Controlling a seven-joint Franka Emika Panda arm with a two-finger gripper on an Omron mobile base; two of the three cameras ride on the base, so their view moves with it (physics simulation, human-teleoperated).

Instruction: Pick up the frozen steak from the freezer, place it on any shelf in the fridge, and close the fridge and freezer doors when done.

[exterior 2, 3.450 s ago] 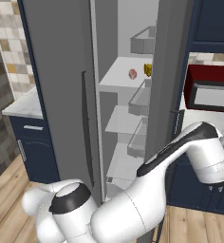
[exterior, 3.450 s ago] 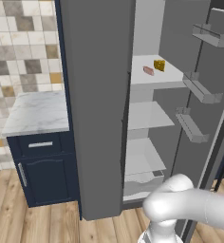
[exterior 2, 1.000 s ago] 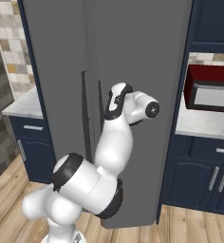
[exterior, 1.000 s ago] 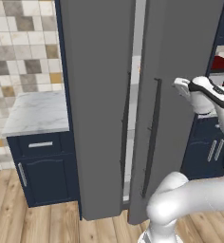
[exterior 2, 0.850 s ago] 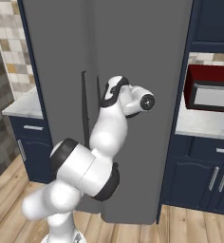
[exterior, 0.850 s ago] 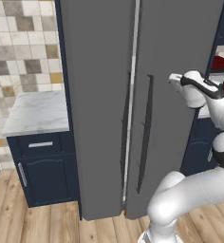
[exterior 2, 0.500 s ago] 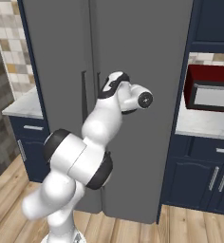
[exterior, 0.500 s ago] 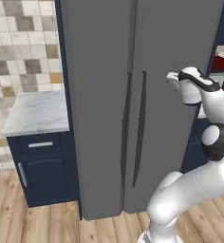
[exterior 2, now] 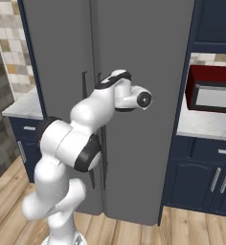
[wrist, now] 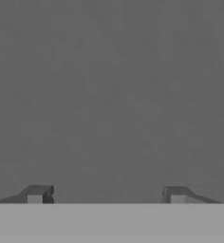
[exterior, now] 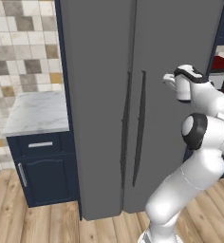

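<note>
Both tall grey doors stand shut and flush: the freezer door [exterior: 92,95] on the left and the fridge door [exterior: 180,42] on the right, their dark bar handles [exterior: 141,123] side by side. My gripper [exterior: 170,81] is pressed flat against the fridge door at upper height, right of the handles. In the hand view the grey door panel [wrist: 112,95] lies right in front, and the gripper [wrist: 107,195] is open, its fingertips [wrist: 35,194] set wide apart with nothing between them. The frozen steak and the shelves are hidden behind the doors.
A marble counter [exterior: 35,111] over a navy cabinet [exterior: 42,171] adjoins the freezer side. Right of the fridge sit a red microwave [exterior 2: 213,88] on a counter [exterior 2: 206,127] and navy cabinets [exterior 2: 206,182]. Wooden floor [exterior: 33,223] lies in front.
The fridge door, wide open 3.5 s ago, has swung fully shut with my hand pushing it leftward. The last narrow gap between the doors has closed.
</note>
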